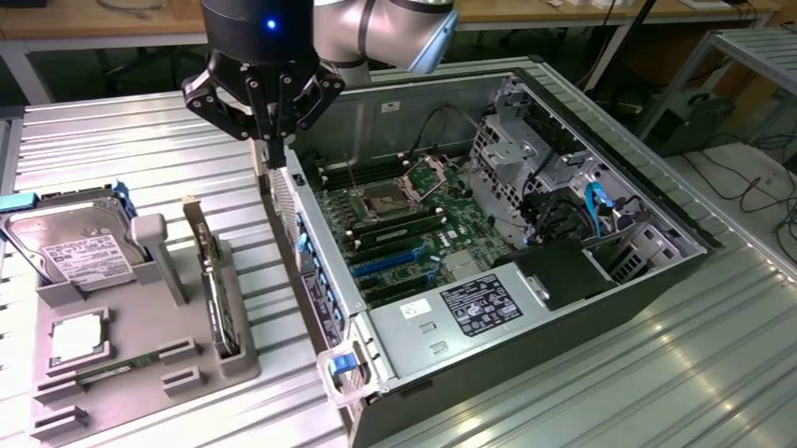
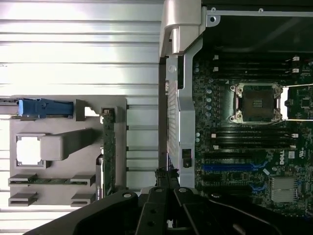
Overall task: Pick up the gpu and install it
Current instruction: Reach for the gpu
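Your hand (image 1: 271, 154) looks pinched narrow and empty above the case wall (image 1: 299, 219); line it up squarely along the gpu (image 1: 219, 280) standing edge-up in its holder (image 1: 243, 364).

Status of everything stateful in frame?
gpu: on edge in tray slot, not picked up
hand: above the case's tray-side wall, clear of gpu
PC case: side open, board exposed
CPU socket: open, empty
hard drive: propped in tray

Gripper (image 1: 272, 159) downward, fingers (image 2: 165, 177) seemingly together
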`<control>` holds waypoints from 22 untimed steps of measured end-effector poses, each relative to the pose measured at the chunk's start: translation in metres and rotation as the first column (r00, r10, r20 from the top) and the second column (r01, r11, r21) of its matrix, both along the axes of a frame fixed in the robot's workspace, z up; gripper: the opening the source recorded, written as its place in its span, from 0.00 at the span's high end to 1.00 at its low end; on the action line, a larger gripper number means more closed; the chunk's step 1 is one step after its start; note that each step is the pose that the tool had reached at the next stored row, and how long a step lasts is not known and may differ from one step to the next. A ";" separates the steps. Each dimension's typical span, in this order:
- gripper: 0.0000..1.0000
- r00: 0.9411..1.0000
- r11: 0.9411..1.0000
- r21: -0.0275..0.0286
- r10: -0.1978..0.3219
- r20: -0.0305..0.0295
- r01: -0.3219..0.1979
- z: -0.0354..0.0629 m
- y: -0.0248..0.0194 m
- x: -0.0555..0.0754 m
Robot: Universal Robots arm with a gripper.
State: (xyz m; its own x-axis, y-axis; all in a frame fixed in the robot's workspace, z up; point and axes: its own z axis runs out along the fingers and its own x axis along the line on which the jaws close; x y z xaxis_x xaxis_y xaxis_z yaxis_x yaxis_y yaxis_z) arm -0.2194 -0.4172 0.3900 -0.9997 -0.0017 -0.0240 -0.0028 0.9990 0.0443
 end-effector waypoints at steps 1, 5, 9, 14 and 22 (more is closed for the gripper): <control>0.89 1.000 1.000 0.000 0.000 0.000 0.000 0.0000 -0.0003 -0.001; 0.89 1.000 1.000 0.000 0.001 0.000 -0.001 -0.0003 -0.0015 -0.005; 0.89 1.000 1.000 0.000 0.001 0.000 -0.001 -0.0005 -0.0028 -0.010; 0.89 1.000 1.000 0.000 0.002 0.000 -0.002 -0.0008 -0.0040 -0.016; 0.89 1.000 1.000 0.000 0.003 0.000 -0.003 -0.0014 -0.0064 -0.024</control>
